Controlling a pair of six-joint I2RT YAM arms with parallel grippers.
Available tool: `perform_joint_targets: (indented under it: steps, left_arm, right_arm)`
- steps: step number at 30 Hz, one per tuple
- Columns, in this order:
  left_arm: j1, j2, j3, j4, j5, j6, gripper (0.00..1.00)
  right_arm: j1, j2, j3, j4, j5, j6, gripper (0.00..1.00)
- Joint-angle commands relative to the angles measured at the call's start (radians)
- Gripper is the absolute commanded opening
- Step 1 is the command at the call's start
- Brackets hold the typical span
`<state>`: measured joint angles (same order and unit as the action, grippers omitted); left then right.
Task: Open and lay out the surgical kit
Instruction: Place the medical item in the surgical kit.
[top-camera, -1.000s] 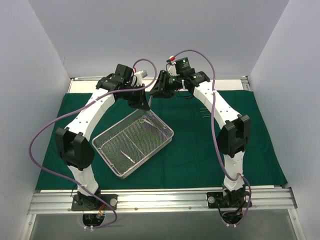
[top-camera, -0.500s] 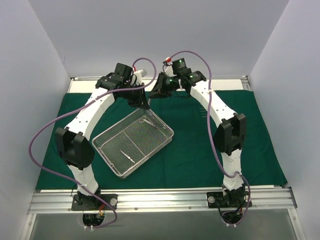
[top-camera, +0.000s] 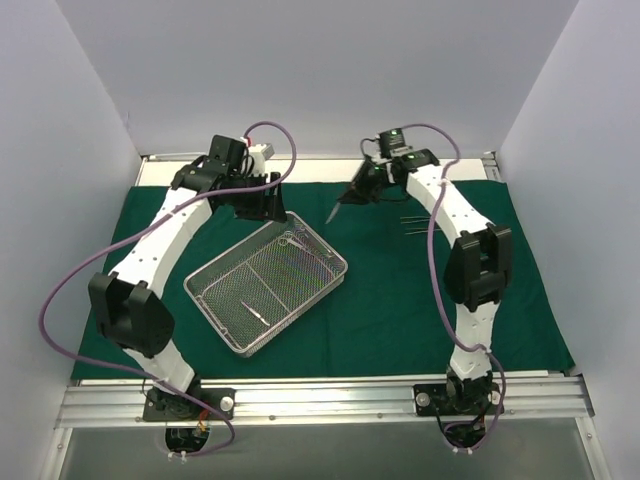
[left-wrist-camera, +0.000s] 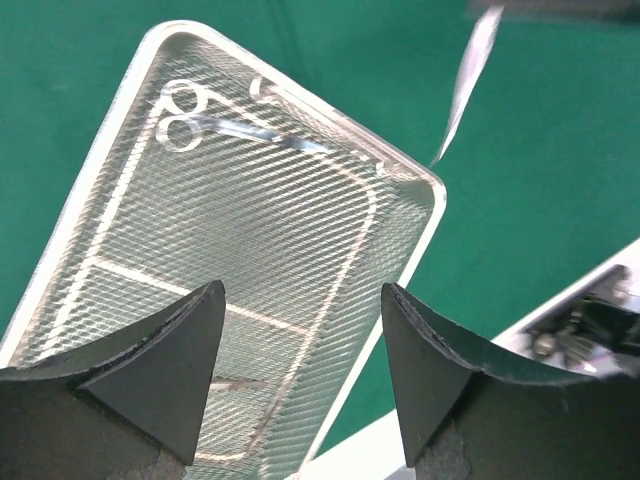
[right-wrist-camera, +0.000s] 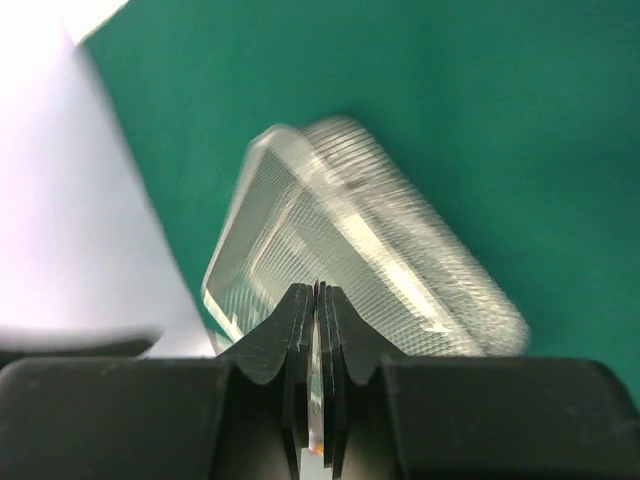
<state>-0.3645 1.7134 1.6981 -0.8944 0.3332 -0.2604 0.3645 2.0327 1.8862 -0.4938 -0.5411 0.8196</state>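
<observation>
The surgical kit lies spread out: the dark green drape (top-camera: 400, 300) is flat on the table, and the silver wire-mesh tray (top-camera: 265, 285) sits on it at an angle. Inside the tray are scissors (top-camera: 295, 243) (left-wrist-camera: 185, 110) and a small thin instrument (top-camera: 255, 313). My right gripper (top-camera: 358, 190) (right-wrist-camera: 318, 295) is shut on a thin steel instrument (top-camera: 338, 208) (left-wrist-camera: 465, 80), which hangs in the air beyond the tray's far corner. My left gripper (top-camera: 268, 208) (left-wrist-camera: 302, 295) stands open above the tray's far end with nothing between its fingers.
Thin steel instruments (top-camera: 412, 225) lie side by side on the drape right of the right gripper. A white table strip (top-camera: 320, 165) runs behind the drape and grey walls close in on three sides. A metal rail (top-camera: 320, 400) runs along the near edge.
The two grippers were together above the tray's far corner. The left one has opened and drawn back left. The right one has shut on the thin steel instrument and swung right with it.
</observation>
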Motion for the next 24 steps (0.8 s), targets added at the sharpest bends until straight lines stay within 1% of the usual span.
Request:
perform_joint_targets:
  steps: [1, 5, 6, 7, 8, 10, 11, 13, 17, 19, 24]
  left_arm:
    - [0.010, -0.123, -0.040, 0.064, -0.078, 0.076, 0.72]
    - [0.022, -0.179, -0.110, 0.074, -0.099, 0.081, 0.72]
    - [0.025, -0.195, -0.121, 0.075, -0.099, 0.082, 0.73]
    - [0.030, -0.201, -0.144, 0.074, -0.099, 0.088, 0.72]
    - [0.032, -0.205, -0.153, 0.074, -0.102, 0.090, 0.73]
    - [0.038, -0.222, -0.184, 0.074, -0.102, 0.093, 0.72]
    - [0.044, -0.230, -0.196, 0.083, -0.094, 0.093, 0.72]
    - [0.053, -0.250, -0.218, 0.094, -0.086, 0.093, 0.72]
    - [0.081, -0.270, -0.265, 0.124, -0.062, 0.092, 0.72]
    - [0.093, -0.268, -0.275, 0.129, -0.049, 0.090, 0.72]
    - [0.134, -0.267, -0.287, 0.140, -0.026, 0.090, 0.72]
  right_arm:
    - [-0.105, -0.124, -0.093, -0.037, 0.147, 0.127, 0.00]
    - [-0.219, -0.219, -0.222, -0.064, 0.257, 0.246, 0.00]
    - [-0.240, -0.232, -0.249, -0.080, 0.283, 0.274, 0.00]
    - [-0.287, -0.245, -0.307, -0.080, 0.320, 0.304, 0.00]
    - [-0.309, -0.271, -0.338, -0.075, 0.335, 0.363, 0.00]
    - [-0.358, -0.284, -0.396, -0.081, 0.384, 0.415, 0.00]
    - [-0.360, -0.282, -0.407, -0.084, 0.394, 0.455, 0.00]
    - [-0.407, -0.269, -0.411, -0.107, 0.417, 0.489, 0.00]
    - [-0.423, -0.209, -0.400, -0.124, 0.438, 0.542, 0.00]
    - [-0.424, -0.194, -0.386, -0.167, 0.470, 0.547, 0.00]
    - [-0.452, -0.181, -0.400, -0.204, 0.530, 0.541, 0.00]
